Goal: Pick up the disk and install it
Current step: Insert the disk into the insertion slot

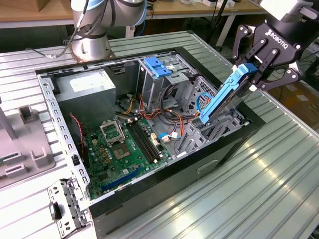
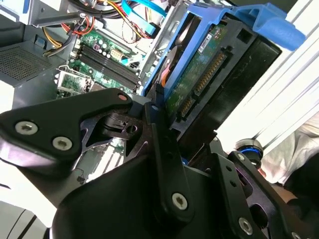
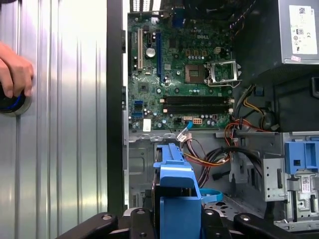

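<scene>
In the exterior view my gripper (image 1: 251, 74) is shut on the upper end of the disk (image 1: 224, 97), a flat drive in blue plastic rails. The disk hangs tilted over the open computer case (image 1: 149, 191). Its lower end reaches down at the grey drive cage (image 1: 214, 133) on the case's end toward the exterior view's right. In the second wrist view the disk (image 2: 209, 84) shows its green circuit board and connector between black fingers (image 2: 164, 149). The first wrist view looks along the disk's blue rail (image 3: 177, 194) toward the motherboard (image 3: 184, 79).
The case holds a grey power supply (image 1: 84, 92), a bare blue bracket (image 1: 157, 67) on a rear cage, and loose cables (image 1: 169, 117). A hand (image 3: 12, 74) rests on a round knob on the ribbed table. A grey fixture (image 1: 20, 144) stands at the exterior view's left.
</scene>
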`<state>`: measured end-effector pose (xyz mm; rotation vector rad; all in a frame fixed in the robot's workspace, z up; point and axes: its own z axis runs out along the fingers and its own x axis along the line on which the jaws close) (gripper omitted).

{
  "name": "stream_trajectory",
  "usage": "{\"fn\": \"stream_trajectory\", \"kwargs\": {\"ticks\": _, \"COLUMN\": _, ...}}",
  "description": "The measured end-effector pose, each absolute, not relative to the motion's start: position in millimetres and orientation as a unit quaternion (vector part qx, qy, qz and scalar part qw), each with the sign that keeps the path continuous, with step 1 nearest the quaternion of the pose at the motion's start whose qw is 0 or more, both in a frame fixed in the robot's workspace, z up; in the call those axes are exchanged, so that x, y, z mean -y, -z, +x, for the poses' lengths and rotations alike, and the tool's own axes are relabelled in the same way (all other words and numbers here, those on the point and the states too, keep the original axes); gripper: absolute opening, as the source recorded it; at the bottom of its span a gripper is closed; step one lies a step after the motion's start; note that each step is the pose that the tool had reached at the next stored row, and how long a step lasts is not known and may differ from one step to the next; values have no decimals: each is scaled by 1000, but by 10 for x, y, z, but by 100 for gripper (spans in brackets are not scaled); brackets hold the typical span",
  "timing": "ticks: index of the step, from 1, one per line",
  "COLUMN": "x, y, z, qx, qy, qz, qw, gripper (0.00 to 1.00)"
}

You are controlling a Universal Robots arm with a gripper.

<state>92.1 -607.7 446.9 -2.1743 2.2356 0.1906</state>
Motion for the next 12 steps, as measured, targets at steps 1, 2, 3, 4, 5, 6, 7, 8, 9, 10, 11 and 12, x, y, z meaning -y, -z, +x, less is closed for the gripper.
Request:
{"fn": "stream_trajectory", "kwargs": {"ticks": 1, "x": 6070, "y": -4457, "z": 921, "qx": -715, "qy": -61, "qz": -696, "qw": 9, "gripper": 36}}
{"fn": "stream_trajectory", "kwargs": {"ticks": 2, "x": 6064, "y": -4448, "z": 922, "qx": -715, "qy": -61, "qz": -696, "qw": 9, "gripper": 36}}
{"fn": "stream_trajectory", "kwargs": {"ticks": 3, "x": 6058, "y": -4438, "z": 921, "qx": -715, "qy": -61, "qz": -696, "qw": 9, "gripper": 36}}
{"fn": "stream_trajectory", "kwargs": {"ticks": 4, "x": 6048, "y": -4428, "z": 921, "qx": -715, "qy": -61, "qz": -696, "qw": 9, "gripper": 36}}
{"fn": "stream_trajectory", "kwargs": {"ticks": 5, "x": 6040, "y": -4423, "z": 921, "qx": -715, "qy": -61, "qz": -696, "qw": 9, "gripper": 36}}
{"fn": "stream_trajectory", "kwargs": {"ticks": 6, "x": 6026, "y": -4413, "z": 921, "qx": -715, "qy": -61, "qz": -696, "qw": 9, "gripper": 36}}
{"fn": "stream_trajectory", "kwargs": {"ticks": 7, "x": 6019, "y": -4406, "z": 920, "qx": -716, "qy": -61, "qz": -696, "qw": 9, "gripper": 36}}
{"fn": "stream_trajectory", "kwargs": {"ticks": 8, "x": 6014, "y": -4397, "z": 920, "qx": -715, "qy": -61, "qz": -696, "qw": 9, "gripper": 36}}
{"fn": "stream_trajectory", "kwargs": {"ticks": 9, "x": 6011, "y": -4387, "z": 920, "qx": -715, "qy": -61, "qz": -696, "qw": 9, "gripper": 36}}
{"fn": "stream_trajectory", "kwargs": {"ticks": 10, "x": 6009, "y": -4362, "z": 919, "qx": -715, "qy": -61, "qz": -696, "qw": 9, "gripper": 36}}
{"fn": "stream_trajectory", "kwargs": {"ticks": 11, "x": 6008, "y": -4347, "z": 917, "qx": -716, "qy": -61, "qz": -696, "qw": 9, "gripper": 36}}
{"fn": "stream_trajectory", "kwargs": {"ticks": 12, "x": 6008, "y": -4337, "z": 915, "qx": -716, "qy": -61, "qz": -696, "qw": 9, "gripper": 36}}
